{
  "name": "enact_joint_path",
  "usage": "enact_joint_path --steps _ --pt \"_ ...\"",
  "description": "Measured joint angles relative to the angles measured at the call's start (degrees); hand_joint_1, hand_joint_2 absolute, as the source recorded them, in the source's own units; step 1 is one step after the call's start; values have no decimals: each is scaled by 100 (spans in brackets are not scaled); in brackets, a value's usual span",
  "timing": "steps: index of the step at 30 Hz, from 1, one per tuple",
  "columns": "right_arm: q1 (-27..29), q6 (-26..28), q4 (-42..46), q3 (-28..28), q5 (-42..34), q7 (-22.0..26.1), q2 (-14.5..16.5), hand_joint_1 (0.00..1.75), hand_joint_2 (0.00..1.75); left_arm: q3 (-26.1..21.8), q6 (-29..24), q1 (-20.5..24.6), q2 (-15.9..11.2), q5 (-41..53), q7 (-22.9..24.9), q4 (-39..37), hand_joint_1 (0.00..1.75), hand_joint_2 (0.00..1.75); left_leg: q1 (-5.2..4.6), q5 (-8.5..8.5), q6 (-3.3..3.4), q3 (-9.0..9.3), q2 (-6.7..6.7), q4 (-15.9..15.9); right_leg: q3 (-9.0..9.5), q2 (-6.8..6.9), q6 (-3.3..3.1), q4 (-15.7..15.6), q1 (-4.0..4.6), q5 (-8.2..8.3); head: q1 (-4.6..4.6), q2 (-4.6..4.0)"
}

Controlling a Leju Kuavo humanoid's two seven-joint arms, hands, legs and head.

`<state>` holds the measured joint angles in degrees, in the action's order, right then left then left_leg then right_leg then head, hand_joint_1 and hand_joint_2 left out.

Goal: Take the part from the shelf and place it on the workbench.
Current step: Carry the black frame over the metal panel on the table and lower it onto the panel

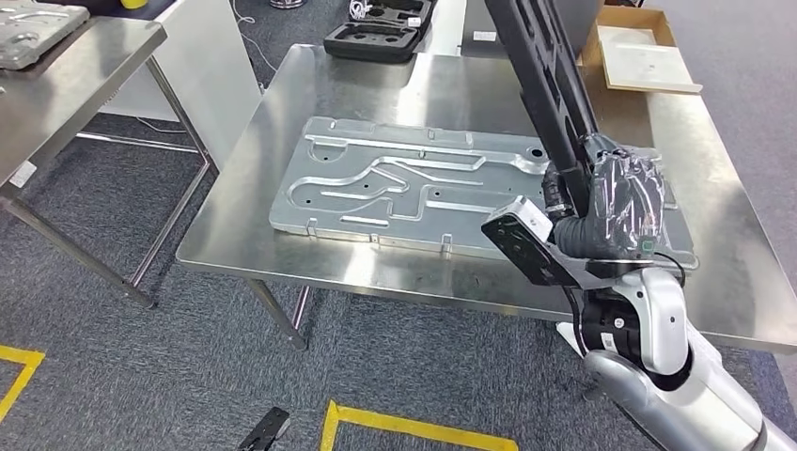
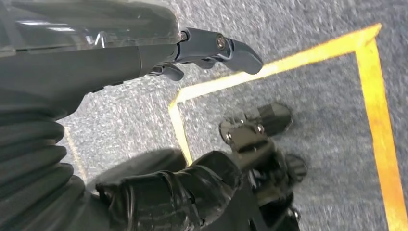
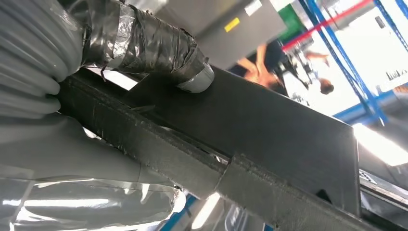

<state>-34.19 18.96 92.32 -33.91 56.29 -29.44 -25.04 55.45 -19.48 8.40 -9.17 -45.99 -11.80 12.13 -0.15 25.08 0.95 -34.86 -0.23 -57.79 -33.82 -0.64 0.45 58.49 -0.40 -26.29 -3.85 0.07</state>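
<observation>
A: What's nearest?

B: The left hand (image 2: 211, 50) hangs over grey carpet and yellow tape (image 2: 269, 67); its fingers are apart and hold nothing.

A: And the right hand (image 1: 616, 202)?

B: It's over the workbench (image 1: 235, 225) near its right front edge, wrapped around a long black part (image 1: 550, 85). The thumb (image 3: 159, 48) presses across the part's flat face. The part slants up and away, off the surface.

A: What lies on the bench?

B: A stamped metal panel (image 1: 395, 188) flat at the middle, just beside the hand. At the far edge, a black case (image 1: 376, 33); at the far right corner, a cardboard box (image 1: 639, 56).
</observation>
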Motion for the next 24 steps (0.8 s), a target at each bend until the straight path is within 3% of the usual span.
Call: enact_joint_path --steps 2,3,6,7,8,11,13,17,19,21,22,23,24 --pt "2 -28 -71 36 -51 0 -73 175 175 0 9 13 1 16 3 1 0 175 33 -28 47 65 -2 95 -44 8 68 112 -3 -77 17 0" --pt "1 -41 -107 67 -72 0 -109 175 175 0 16 23 2 25 4 1 0 175 54 -37 74 101 -2 136 -145 11 101 316 -8 -178 30 0" --pt "25 -119 -249 124 -145 0 -203 175 175 0 27 40 1 45 20 0 0 175 62 5 116 153 -3 144 -726 15 180 1320 -54 -515 49 0" --pt "41 -142 -295 124 -166 0 -230 175 175 0 28 40 2 47 26 0 0 175 67 29 113 171 -5 135 -860 17 203 1487 -72 -497 50 0" --pt "55 -153 -340 124 -180 0 -256 175 175 0 30 40 6 49 31 1 0 175 76 61 103 191 -8 116 -890 20 225 1443 -93 -371 50 0" --pt "55 -172 -437 127 -194 0 -310 175 175 0 33 48 12 61 38 1 0 175 109 210 8 242 -21 -9 -520 35 281 511 -131 193 65 0" --pt "54 -217 -489 128 -213 0 -334 175 175 0 33 61 4 68 48 0 0 175 100 285 -76 226 -27 -79 -368 23 226 193 -119 243 82 0" --pt "81 -338 -621 126 -325 0 -373 175 175 0 32 73 3 94 68 0 0 175 90 373 -181 192 -17 -150 -350 7 33 178 -115 177 76 0" --pt "81 -400 -691 126 -402 -1 -379 175 175 0 36 83 3 101 78 0 0 175 91 594 -213 -24 -2 -599 -305 10 -34 160 -115 158 58 0" --pt "104 -487 -792 119 -488 -1 -382 175 175 0 46 81 3 83 83 0 0 175 89 823 -216 -442 0 -1312 -269 13 -80 157 -86 130 49 0" --pt "125 -540 -846 111 -536 -1 -382 175 175 0 63 73 3 67 74 0 0 175 86 833 -203 -611 0 -1538 -250 12 -98 157 -65 114 48 0" --pt "147 -587 -898 101 -584 -1 -383 175 175 0 90 66 3 48 56 0 0 175 78 741 -177 -691 0 -1573 -227 9 -113 157 -44 97 48 0" --pt "163 -631 -942 92 -636 -2 -383 175 175 0 124 62 2 29 28 0 0 175 62 554 -135 -664 -1 -1397 -200 6 -122 157 -23 80 49 0"
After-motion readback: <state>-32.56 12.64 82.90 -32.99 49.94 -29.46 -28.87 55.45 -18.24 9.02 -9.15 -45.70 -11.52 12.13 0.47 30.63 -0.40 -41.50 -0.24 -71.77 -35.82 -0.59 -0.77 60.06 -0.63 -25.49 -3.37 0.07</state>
